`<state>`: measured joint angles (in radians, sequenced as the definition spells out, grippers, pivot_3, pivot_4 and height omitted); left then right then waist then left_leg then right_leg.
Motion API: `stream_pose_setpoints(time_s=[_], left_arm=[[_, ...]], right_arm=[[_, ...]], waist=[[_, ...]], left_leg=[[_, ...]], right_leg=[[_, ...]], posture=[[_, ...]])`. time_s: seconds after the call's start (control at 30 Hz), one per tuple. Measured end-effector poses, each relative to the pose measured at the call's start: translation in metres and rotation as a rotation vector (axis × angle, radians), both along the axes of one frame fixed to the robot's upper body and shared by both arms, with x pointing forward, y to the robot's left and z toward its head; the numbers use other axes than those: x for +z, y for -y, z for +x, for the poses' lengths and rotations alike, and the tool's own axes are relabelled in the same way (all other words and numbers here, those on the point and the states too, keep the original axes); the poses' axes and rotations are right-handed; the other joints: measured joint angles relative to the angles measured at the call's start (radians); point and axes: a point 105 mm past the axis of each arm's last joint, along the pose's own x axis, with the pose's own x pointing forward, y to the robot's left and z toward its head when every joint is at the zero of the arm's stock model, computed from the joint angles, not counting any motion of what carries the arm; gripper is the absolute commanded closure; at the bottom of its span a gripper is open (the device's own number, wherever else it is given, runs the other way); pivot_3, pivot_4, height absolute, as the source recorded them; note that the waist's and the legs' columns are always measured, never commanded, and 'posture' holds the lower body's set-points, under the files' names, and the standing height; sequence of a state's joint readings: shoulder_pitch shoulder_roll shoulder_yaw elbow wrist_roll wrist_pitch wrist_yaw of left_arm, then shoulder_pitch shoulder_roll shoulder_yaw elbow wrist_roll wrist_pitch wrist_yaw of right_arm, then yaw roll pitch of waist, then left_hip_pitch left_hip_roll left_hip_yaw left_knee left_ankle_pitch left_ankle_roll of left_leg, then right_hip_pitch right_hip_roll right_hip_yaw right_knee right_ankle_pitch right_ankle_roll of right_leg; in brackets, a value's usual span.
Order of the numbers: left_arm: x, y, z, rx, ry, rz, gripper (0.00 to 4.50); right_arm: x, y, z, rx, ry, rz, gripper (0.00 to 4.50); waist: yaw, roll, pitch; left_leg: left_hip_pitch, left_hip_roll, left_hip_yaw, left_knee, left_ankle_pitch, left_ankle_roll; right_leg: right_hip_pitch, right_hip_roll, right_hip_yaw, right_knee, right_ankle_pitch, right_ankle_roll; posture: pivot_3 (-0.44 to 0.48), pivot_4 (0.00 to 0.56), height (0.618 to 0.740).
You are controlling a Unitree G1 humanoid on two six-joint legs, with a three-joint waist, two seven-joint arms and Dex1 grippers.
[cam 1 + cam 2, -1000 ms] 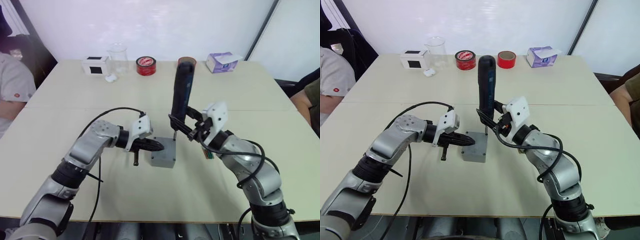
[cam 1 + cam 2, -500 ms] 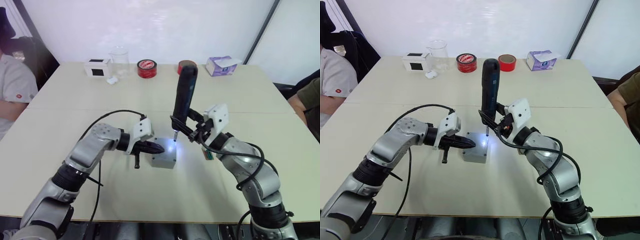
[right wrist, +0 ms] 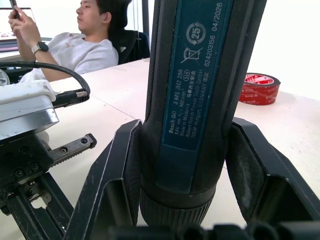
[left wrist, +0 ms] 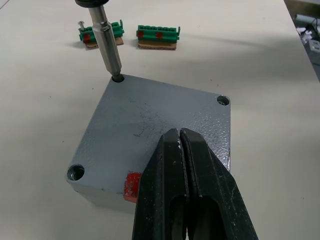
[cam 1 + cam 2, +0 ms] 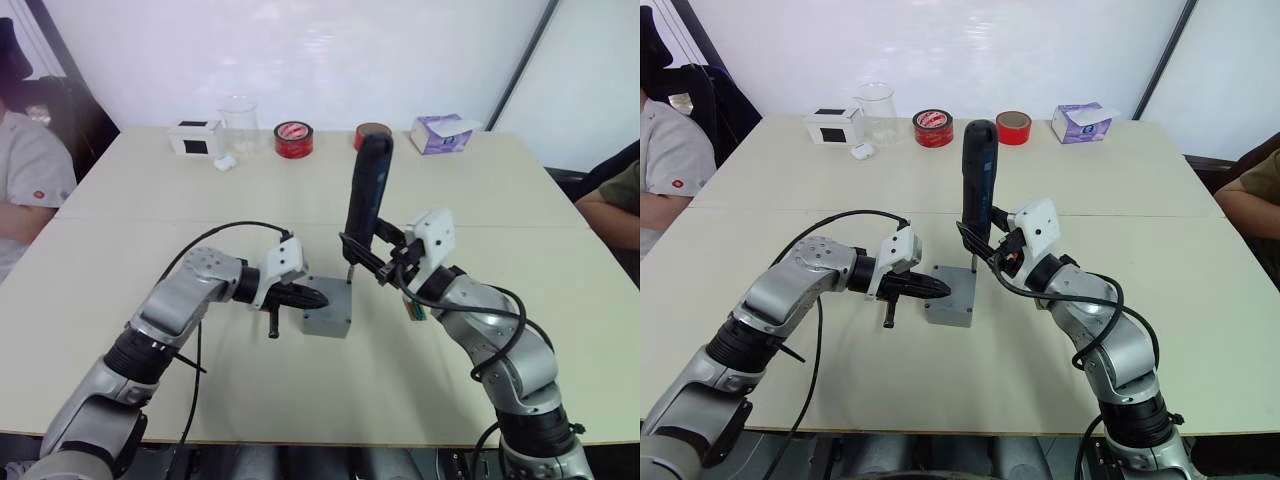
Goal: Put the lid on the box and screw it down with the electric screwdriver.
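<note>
The right end effector (image 5: 987,247) grips the upright black cylindrical electric screwdriver (image 5: 977,180), bit in a corner hole of the flat grey plastic lid (image 4: 150,130); the closed left end effector (image 4: 182,145) presses on it.

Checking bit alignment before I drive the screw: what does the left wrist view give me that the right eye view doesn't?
Left wrist view: the bit sits in a corner hole of the lid, with two green terminal blocks beyond. Right eye view: the right tool clamps the upright electric screwdriver. Both: the shut left tool over the lid.
</note>
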<state>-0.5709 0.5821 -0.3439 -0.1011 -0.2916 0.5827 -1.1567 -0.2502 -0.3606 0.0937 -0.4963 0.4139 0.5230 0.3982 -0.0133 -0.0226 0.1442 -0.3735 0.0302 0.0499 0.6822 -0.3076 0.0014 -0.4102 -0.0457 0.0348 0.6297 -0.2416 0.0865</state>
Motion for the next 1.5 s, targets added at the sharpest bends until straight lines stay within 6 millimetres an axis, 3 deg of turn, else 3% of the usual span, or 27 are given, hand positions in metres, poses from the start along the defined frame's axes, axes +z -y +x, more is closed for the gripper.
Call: stream_pose_setpoints(time_s=[0.33, 0.53, 0.6, 0.73, 0.83, 0.9, 1.0, 1.1, 1.23, 1.33, 1.5], left_arm=[[-0.001, 0.002, -0.001, 0.002, -0.004, -0.009, 4.50], [0.003, 0.003, -0.002, 0.024, -0.037, -0.047, 4.50], [0.008, 0.002, -0.002, 0.047, -0.080, -0.093, 4.50], [0.034, -0.004, 0.005, 0.112, -0.133, -0.237, 4.50], [0.051, -0.002, 0.005, 0.103, -0.103, -0.274, 4.50], [0.057, 0.003, -0.003, 0.060, -0.089, -0.282, 4.50], [0.063, 0.006, -0.013, 0.012, -0.067, -0.269, 4.50], [0.065, 0.017, -0.022, -0.047, -0.051, -0.259, 4.50], [0.066, 0.032, -0.035, -0.129, -0.055, -0.271, 4.50], [0.062, 0.033, -0.038, -0.143, -0.036, -0.247, 4.50], [0.045, 0.034, -0.040, -0.136, -0.031, -0.183, 4.50]], right_arm=[[0.001, 0.001, -0.001, 0.003, 0.002, 0.001, 2.65], [0.019, 0.013, 0.002, 0.009, -0.049, 0.082, 2.65], [0.036, 0.022, 0.005, 0.012, -0.066, 0.105, 2.65], [0.114, 0.069, 0.005, -0.060, 0.034, 0.167, 2.65], [0.138, 0.089, -0.002, -0.074, 0.028, 0.233, 2.65], [0.127, 0.108, 0.004, -0.120, -0.115, 0.204, 2.65], [0.090, 0.141, 0.008, -0.234, -0.413, 0.087, 2.65], [0.049, 0.157, -0.002, -0.289, -0.720, -0.089, 2.65], [0.003, 0.178, -0.011, -0.351, -0.981, -0.129, 2.65], [-0.014, 0.188, -0.020, -0.367, -1.090, -0.148, 2.65], [-0.022, 0.201, -0.023, -0.407, -1.164, -0.144, 2.65]], waist=[[0.000, 0.000, 0.000], [0.000, 0.002, 0.009], [-0.001, 0.007, 0.014], [0.004, 0.010, 0.022], [0.002, 0.010, 0.022], [0.002, 0.010, 0.022], [0.003, 0.011, 0.023], [0.001, 0.012, 0.024], [0.000, 0.012, 0.024], [-0.002, 0.014, 0.025], [-0.003, 0.014, 0.025]], left_leg=[[0.000, 0.000, 0.000, 0.000, 0.000, 0.000], [-0.005, 0.000, 0.000, 0.000, 0.000, 0.000], [-0.015, 0.000, 0.000, 0.001, 0.000, 0.000], [-0.029, 0.000, -0.003, 0.002, 0.001, -0.001], [-0.032, 0.000, -0.005, 0.001, 0.000, 0.001], [-0.035, 0.000, -0.004, 0.000, -0.001, 0.002], [-0.035, -0.002, -0.003, 0.001, -0.001, 0.002], [-0.035, -0.003, -0.002, 0.002, -0.001, 0.002], [-0.035, -0.004, -0.001, 0.002, -0.001, 0.002], [-0.034, -0.004, -0.001, 0.002, -0.001, 0.002], [-0.034, -0.003, -0.001, 0.002, -0.001, 0.002]], right_leg=[[0.000, -0.001, 0.000, -0.001, 0.000, -0.001], [-0.005, -0.001, 0.000, 0.000, 0.000, -0.001], [-0.016, -0.001, 0.000, 0.002, 0.001, -0.001], [-0.026, -0.001, -0.003, 0.002, 0.004, 0.004], [-0.028, 0.000, -0.006, 0.000, 0.004, 0.004], [-0.030, -0.001, -0.006, -0.001, 0.004, 0.004], [-0.031, -0.004, -0.005, -0.001, 0.004, 0.004], [-0.031, -0.003, -0.003, -0.001, 0.004, 0.004], [-0.031, -0.001, -0.002, -0.001, 0.003, 0.002], [-0.032, 0.001, -0.001, 0.000, 0.004, 0.004], [-0.032, 0.002, -0.001, 0.000, 0.004, 0.004]], posture=[[0.000, 0.150, 0.740], [0.000, 0.150, 0.740], [0.000, 0.150, 0.740], [0.000, 0.150, 0.740], [0.000, 0.150, 0.740], [0.000, 0.150, 0.740], [0.000, 0.150, 0.740], [0.000, 0.150, 0.740], [0.000, 0.150, 0.740], [0.000, 0.150, 0.740], [0.000, 0.150, 0.740]])
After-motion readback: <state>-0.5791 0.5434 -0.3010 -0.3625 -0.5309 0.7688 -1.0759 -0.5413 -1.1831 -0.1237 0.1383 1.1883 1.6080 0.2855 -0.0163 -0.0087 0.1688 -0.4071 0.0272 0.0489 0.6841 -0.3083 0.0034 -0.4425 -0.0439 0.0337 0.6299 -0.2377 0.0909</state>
